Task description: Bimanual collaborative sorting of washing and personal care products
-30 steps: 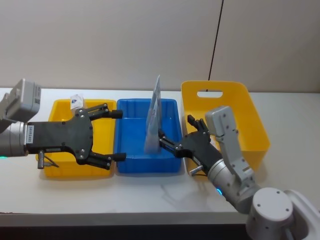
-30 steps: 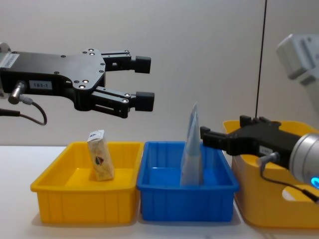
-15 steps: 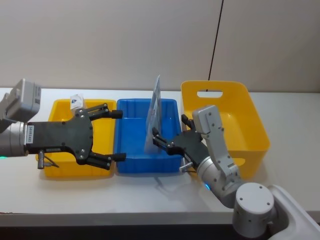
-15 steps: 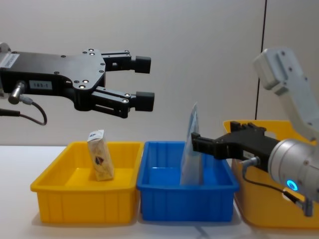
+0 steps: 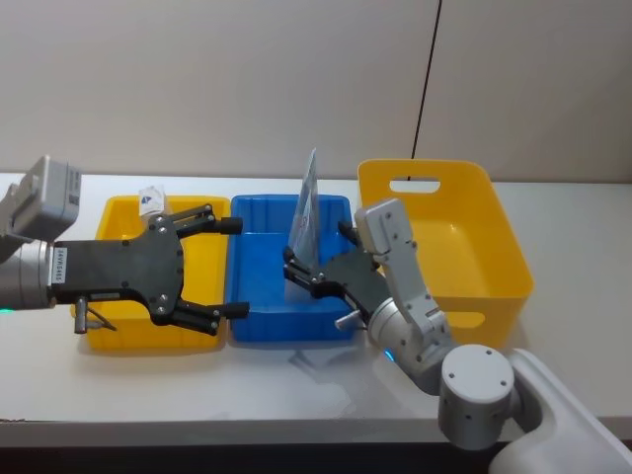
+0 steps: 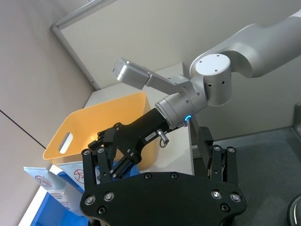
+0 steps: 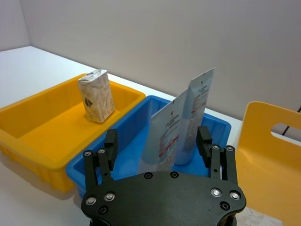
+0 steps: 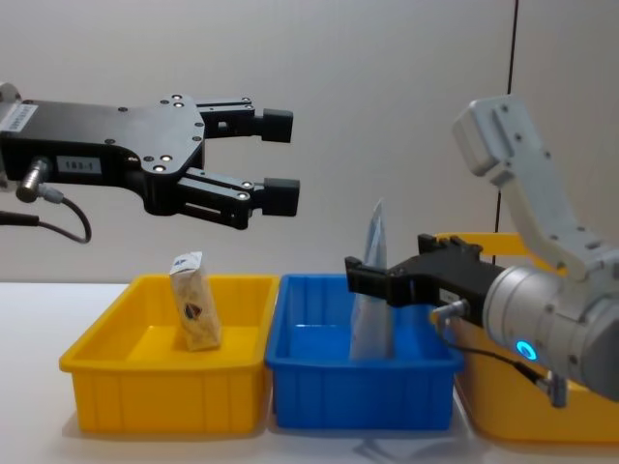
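A tall pale blue tube [image 5: 308, 202] stands upright in the blue bin [image 5: 259, 333], with a flatter whitish pouch [image 7: 164, 126] leaning in front of it. In the right wrist view the tube [image 7: 199, 104] is the taller of the two. My right gripper [image 5: 296, 272] is open low over the blue bin, its fingers [image 7: 111, 147] spread either side of the pouch and tube without touching them. A small cream packet [image 8: 193, 314] stands in the left yellow bin [image 8: 106, 372]. My left gripper [image 8: 279, 159] hangs open and empty, high above where the left yellow and blue bins meet.
A taller yellow bin with a handle slot [image 5: 494, 232] stands to the right of the blue bin, close behind my right arm. The three bins sit side by side on a white table [image 5: 583, 207]. A dark cable [image 5: 425, 89] runs down the wall behind.
My right gripper has swung left from beside the tall yellow bin to over the blue bin, up to the tube and pouch. The left arm and all products have stayed put.
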You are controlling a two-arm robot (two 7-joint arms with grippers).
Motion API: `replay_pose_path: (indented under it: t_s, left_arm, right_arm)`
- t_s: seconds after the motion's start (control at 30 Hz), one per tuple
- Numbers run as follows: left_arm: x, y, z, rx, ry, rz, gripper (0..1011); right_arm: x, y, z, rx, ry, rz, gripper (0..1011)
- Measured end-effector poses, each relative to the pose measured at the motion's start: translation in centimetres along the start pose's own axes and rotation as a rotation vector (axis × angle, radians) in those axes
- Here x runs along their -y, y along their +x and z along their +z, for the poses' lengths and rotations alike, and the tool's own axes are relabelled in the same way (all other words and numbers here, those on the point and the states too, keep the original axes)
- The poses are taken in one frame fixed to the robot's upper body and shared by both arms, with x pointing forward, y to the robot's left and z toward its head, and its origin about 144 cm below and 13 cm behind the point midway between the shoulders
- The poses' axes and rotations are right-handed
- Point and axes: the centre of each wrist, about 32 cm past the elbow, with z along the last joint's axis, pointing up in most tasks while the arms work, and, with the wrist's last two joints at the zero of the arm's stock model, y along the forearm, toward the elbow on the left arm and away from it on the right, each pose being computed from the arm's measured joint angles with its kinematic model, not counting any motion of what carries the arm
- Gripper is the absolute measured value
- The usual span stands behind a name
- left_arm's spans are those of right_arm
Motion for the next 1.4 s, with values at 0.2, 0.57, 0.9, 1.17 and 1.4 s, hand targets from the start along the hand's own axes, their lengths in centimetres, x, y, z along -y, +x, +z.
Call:
replay_pose_path:
  t_s: [0.2,0.57,0.9,1.17,1.4]
  left_arm:
    - [0.0,0.0,0.0,0.0,0.0,0.0,1001]
    - [0.0,0.0,0.0,0.0,0.0,0.0,1001]
    - [0.0,0.0,0.0,0.0,0.0,0.0,1002]
    - [0.0,0.0,0.0,0.0,0.0,0.0,1001]
    - [0.0,0.0,0.0,0.0,0.0,0.0,1001]
  right_arm:
    - [-1.0,0.0,0.0,0.008,-0.003,0.005,1002]
    - [-2.5,0.2,-0.3,0.02,-0.013,0.0,1002]
    - [-3.3,0.2,-0.3,0.02,-0.018,-0.002,916]
    - [-3.5,0.3,-0.3,0.019,-0.018,-0.003,662]
    - [-3.6,0.4,-0.3,0.019,-0.017,-0.005,461]
